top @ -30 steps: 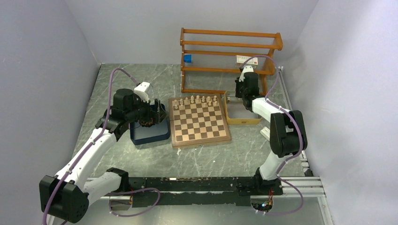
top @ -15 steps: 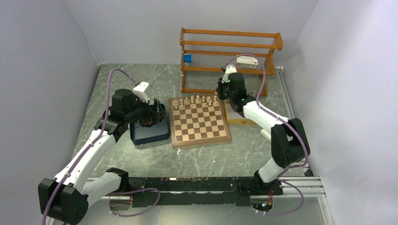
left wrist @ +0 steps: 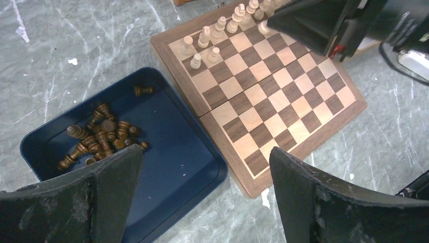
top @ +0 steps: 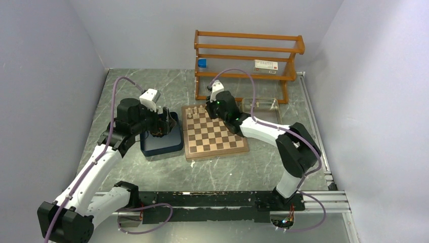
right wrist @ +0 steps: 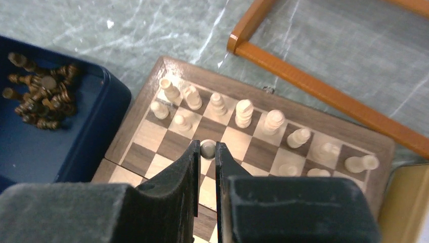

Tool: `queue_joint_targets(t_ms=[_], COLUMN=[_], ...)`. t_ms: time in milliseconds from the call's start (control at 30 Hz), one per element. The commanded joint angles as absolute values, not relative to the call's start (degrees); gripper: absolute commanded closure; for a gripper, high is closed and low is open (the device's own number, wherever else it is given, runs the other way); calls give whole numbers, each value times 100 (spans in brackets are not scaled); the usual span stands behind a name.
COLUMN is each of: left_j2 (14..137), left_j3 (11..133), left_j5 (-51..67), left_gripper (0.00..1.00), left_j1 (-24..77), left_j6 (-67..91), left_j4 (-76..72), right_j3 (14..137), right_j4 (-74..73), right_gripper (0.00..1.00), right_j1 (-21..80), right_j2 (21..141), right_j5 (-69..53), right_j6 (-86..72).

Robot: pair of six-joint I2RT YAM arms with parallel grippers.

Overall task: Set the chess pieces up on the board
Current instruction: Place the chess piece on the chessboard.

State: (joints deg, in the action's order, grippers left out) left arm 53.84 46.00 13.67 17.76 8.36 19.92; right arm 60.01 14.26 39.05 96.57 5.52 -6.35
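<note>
Right hand is clamped on a cream pawn over the board, pawn row. Next up, I'd guess: lower it gently onto the free square.

Satin-smooth wooden board, matt marbled stone-look tabletop

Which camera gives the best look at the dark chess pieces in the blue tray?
Left wrist: the dark pieces lie heaped at one end of the blue tray, each shape distinct. Right wrist catches them small at its edge. Top external shows only a brown smudge under the left gripper.
</note>
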Motion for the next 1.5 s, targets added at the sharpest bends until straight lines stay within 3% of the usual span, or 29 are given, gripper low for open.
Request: queue_joint_targets(t_ms=[0, 567, 1467], left_j2=[5259, 5218, 5184], left_j3=[4676, 4702, 4693], left_j5=[1115, 1013, 1040], left_gripper=[0, 0, 0], left_j1=[1835, 1869, 1890], left_j6=[721, 686, 668], left_j4=[2122, 2171, 2170], right_j3=[6174, 6645, 7094], right_j4=[1792, 1836, 1350], right_gripper=[94, 93, 91], right_j1=[4095, 4263, 4298], right_j2=[10091, 11078, 11522], right_j5=[894, 1189, 1281], right_j6=[-489, -361, -394])
